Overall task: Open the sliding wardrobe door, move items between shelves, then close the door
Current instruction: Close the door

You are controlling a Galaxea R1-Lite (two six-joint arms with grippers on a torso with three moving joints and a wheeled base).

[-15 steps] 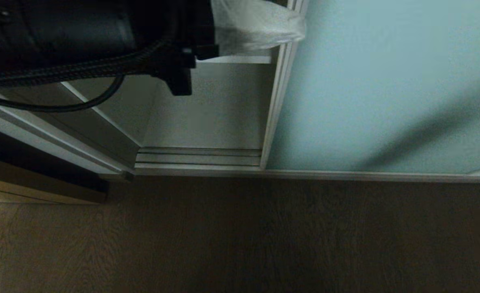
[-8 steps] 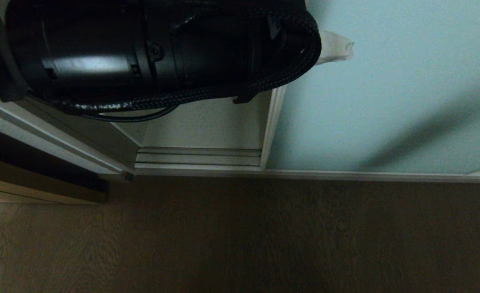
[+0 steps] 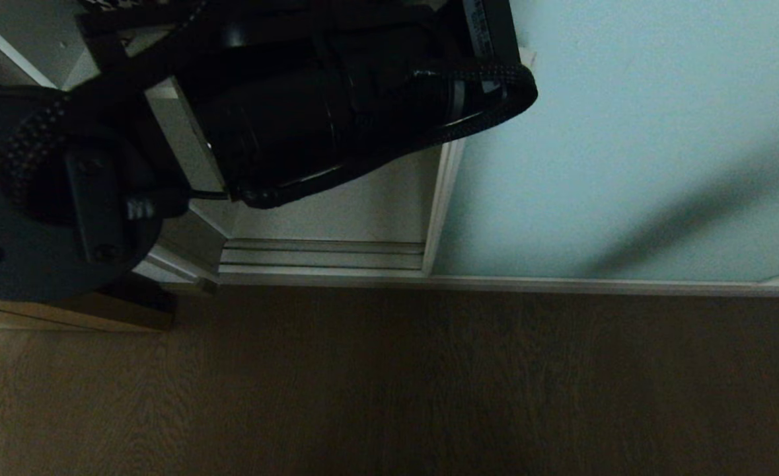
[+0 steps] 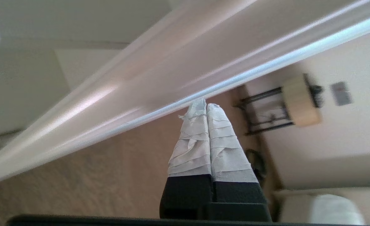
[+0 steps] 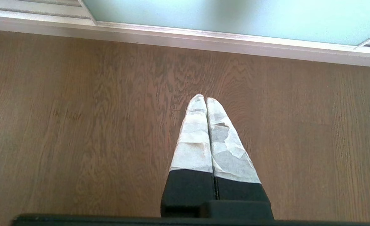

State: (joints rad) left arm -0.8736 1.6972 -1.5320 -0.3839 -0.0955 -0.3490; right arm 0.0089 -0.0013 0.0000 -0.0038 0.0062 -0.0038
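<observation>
Black casing and braided cable of the left arm (image 3: 283,125) fill the upper left of the head view, raised in front of the open part of the wardrobe, with a round dark joint housing lower at the far left. Behind the arm, pale grey-white panels of the wardrobe interior (image 3: 356,205) show, and at their foot a silver floor track (image 3: 323,259) with parallel grooves runs along the near edge of the opening. No garment can be made out in the visible part of the interior.

In the left wrist view the left gripper (image 4: 206,105) has its two tape-wrapped fingers (image 4: 192,141) pressed together with nothing between them. The tips point close to a long pale silver edge (image 4: 178,75) that crosses the picture diagonally; whether they touch it cannot be told. Beyond lie tan flooring and a blurred room with a dark-framed stand (image 4: 266,113).

To the right of the opening stands the sliding wardrobe door (image 3: 627,145), frosted pale blue-green glass in a slim silver frame, its left stile just beside the arm's cable loop. A soft diagonal shadow lies across the glass at the right. Brown wood-grain floor (image 3: 389,390) takes up the whole near half of the head view.

The right gripper (image 5: 206,99) hangs over that floor, well apart from the door's bottom rail (image 5: 203,37), its taped fingers clenched together and empty.
</observation>
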